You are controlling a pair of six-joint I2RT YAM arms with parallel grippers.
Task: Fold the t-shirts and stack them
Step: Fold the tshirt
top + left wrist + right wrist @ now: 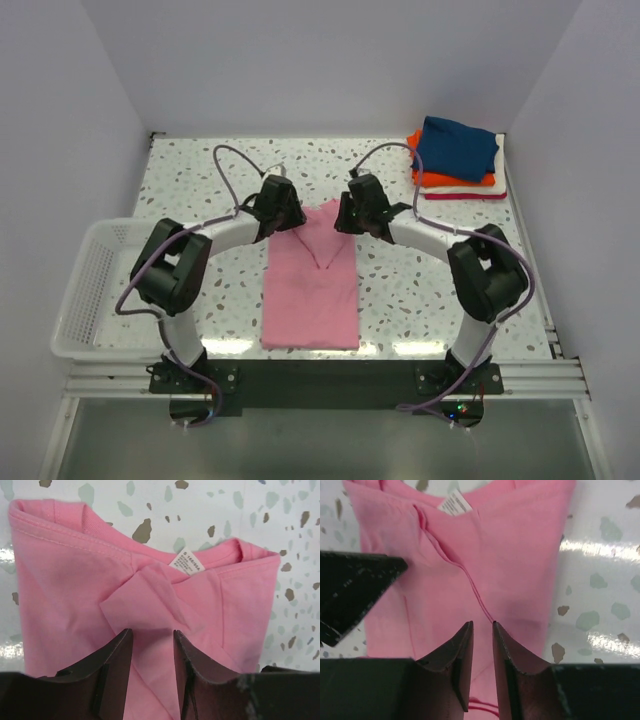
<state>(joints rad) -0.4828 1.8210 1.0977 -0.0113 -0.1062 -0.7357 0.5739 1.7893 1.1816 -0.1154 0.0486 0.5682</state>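
A white wire basket (85,290) sits at left and the folded shirt stack (455,160) at far right. The pink shirt (310,285) lies lengthwise, collar pointing away. The left gripper (152,631) has its jaws parted. The right gripper (482,623) is barely gapped; grip unclear.

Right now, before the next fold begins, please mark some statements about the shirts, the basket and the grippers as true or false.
1. The pink t-shirt lies on the table. True.
2. The navy blue t-shirt is at the bottom of the stack. False: it lies on top, and the red t-shirt is at the bottom.
3. The white basket stands at the far right corner. False: it stands at the near left edge; the stack is at the far right.
4. A white label shows at the pink t-shirt's collar. True.
5. The left gripper and the right gripper are both over the pink t-shirt. True.
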